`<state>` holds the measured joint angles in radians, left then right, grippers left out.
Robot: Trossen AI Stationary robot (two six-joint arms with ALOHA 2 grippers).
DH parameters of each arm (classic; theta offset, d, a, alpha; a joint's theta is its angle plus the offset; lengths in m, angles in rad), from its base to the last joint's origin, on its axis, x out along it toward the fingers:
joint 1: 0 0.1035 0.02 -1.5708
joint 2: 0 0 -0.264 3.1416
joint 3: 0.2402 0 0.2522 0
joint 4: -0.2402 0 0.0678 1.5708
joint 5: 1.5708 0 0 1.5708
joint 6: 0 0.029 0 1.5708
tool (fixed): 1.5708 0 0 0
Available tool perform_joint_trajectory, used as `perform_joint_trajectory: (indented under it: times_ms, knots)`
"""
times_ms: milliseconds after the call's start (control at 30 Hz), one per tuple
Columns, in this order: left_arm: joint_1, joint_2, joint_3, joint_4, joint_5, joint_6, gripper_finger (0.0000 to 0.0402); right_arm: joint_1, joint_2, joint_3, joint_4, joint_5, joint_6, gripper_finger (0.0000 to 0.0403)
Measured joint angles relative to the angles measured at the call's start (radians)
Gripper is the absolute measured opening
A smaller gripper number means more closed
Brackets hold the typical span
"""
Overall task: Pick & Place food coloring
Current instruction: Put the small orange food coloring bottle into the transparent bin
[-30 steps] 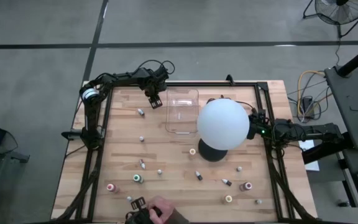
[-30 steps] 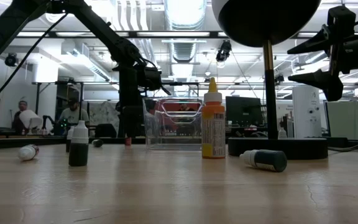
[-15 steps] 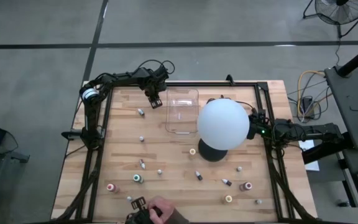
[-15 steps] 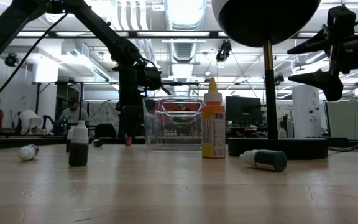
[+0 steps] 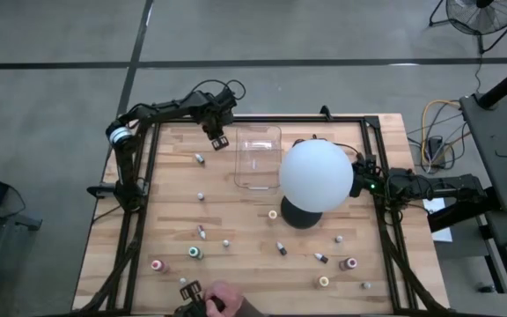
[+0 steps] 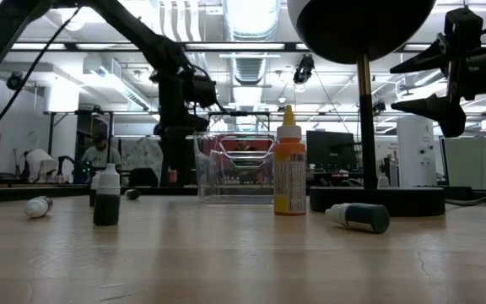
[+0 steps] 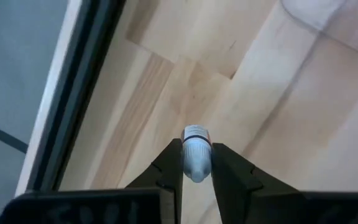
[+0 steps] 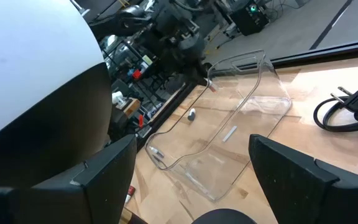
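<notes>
**Left arm lifts a small bottle beside the tray**

Lifted a little since a second ago, the left gripper (image 5: 219,139) now hangs just off the far left corner of the clear tray (image 5: 258,158), its fingers (image 7: 169,167) clamped on a tiny white-capped bottle (image 7: 196,155) held above the wood. More food coloring bottles (image 5: 197,253) lie scattered across the table (image 5: 174,198), most of them well on the near side of the tray. On the tray's other side, behind the white globe (image 5: 316,175), the right gripper (image 8: 191,171) waits with its fingers apart.
</notes>
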<state>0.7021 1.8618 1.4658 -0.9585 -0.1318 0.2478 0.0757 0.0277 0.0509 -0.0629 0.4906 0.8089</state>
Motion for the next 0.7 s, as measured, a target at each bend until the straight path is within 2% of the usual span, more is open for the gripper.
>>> perform_joint_trajectory:
  times_ms: [300,700]
  knots:
    - [-0.02,-0.102,0.102,-0.181,0.003,-0.06,0.0042,0.0,0.001,0.0,0.0,-0.001,0.0,0.0302]
    - [-0.13,-0.276,0.084,-0.318,0.004,-0.14,0.0042,0.0,0.001,0.0,0.0,0.0,0.0,0.0302]
